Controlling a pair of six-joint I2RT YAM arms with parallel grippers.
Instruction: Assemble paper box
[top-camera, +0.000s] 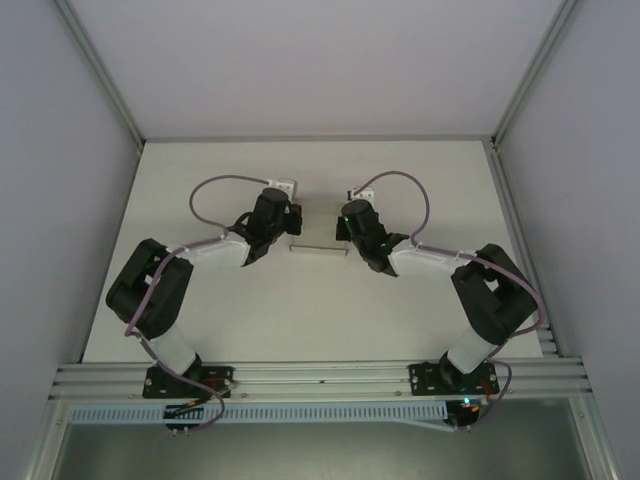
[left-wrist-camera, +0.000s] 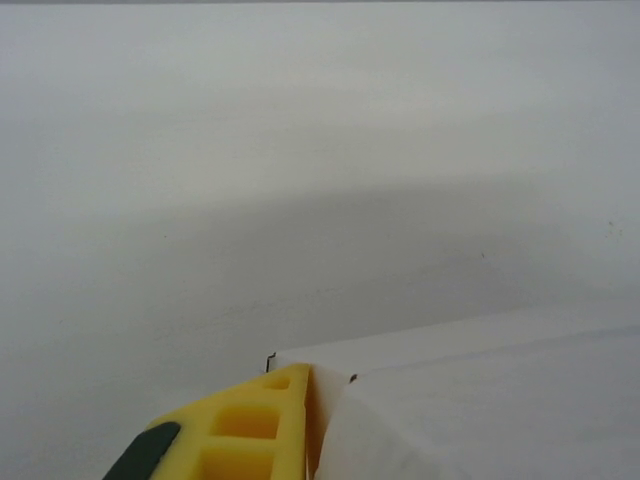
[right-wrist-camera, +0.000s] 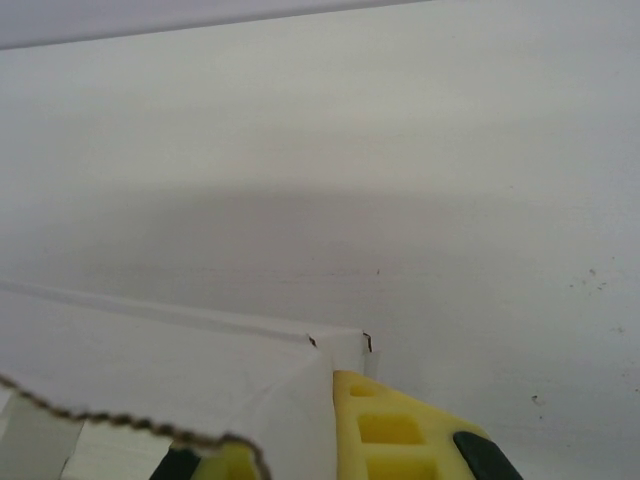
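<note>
A white table (top-camera: 300, 320) carries the paper box (top-camera: 317, 250), which stands as a squarish white box between the grippers. At the box's left end the left gripper (top-camera: 291, 233) has one yellow finger (left-wrist-camera: 255, 425) touching a corner. At its right end the right gripper (top-camera: 343, 231) sets a yellow finger (right-wrist-camera: 395, 430) against the box wall, and I cannot tell whether either pair pinches the card. Beyond the box rises a white back wall (top-camera: 320, 60).

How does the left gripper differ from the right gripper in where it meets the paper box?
The left gripper meets the paper box at its left end, the right gripper at its right end. The left gripper's finger lies beside smooth card; the right gripper's finger near a jagged cut edge. Both fingers are yellow.
</note>
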